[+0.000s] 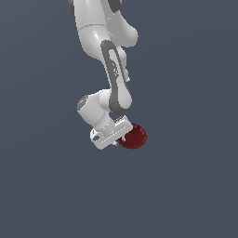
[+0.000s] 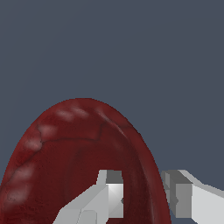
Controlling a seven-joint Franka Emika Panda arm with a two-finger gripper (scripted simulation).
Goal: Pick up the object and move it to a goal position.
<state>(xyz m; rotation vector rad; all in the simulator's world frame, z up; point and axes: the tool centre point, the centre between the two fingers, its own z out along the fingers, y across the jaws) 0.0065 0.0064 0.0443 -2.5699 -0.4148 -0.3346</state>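
The dark red glossy bowl [image 1: 134, 136] sits at the tip of my white gripper [image 1: 122, 135] in the exterior view, just to its right. In the wrist view the bowl [image 2: 65, 148] fills the lower left of the frame close up, its hollow facing the camera. One finger [image 2: 109, 192] is inside the bowl and the other finger [image 2: 177, 192] is outside, with the thin rim [image 2: 151, 175] between them. My gripper [image 2: 144, 194] is open around the rim. The fingertips are visible below the gripper body in the exterior view.
Only a plain dark grey-blue background shows around the arm [image 1: 114, 69] and the bowl. No table edge, goal marker or other object is in view.
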